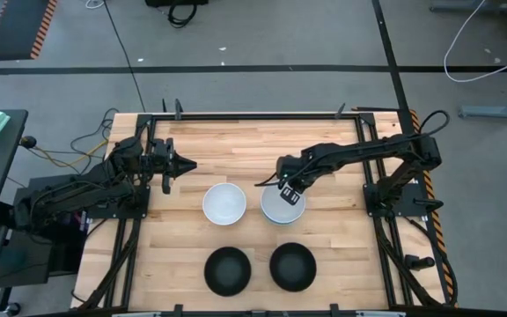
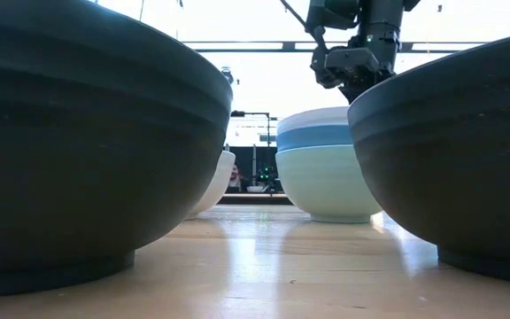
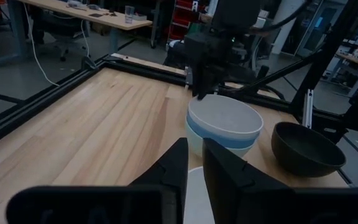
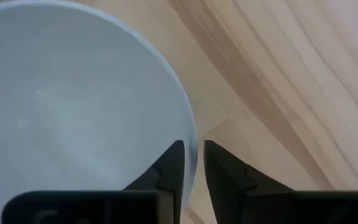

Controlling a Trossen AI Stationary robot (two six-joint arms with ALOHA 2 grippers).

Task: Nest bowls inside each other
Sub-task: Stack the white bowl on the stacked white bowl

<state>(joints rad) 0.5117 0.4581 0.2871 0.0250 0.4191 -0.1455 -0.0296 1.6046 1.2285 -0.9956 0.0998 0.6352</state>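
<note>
High view: our right gripper (image 1: pixel 286 186) hangs over the far rim of a nested stack (image 1: pixel 282 208), white bowl in blue in mint, mid-table; its narrowly parted fingers straddle that rim, grip uncertain. A loose white bowl (image 1: pixel 224 203) sits beside; two black bowls (image 1: pixel 227 269) wait nearer. Rigid, smooth, likely slippery: pinch rims. Our left gripper (image 1: pixel 167 165) idles, fingers slightly apart, empty. Stack's lower bowls are mostly hidden.
</note>
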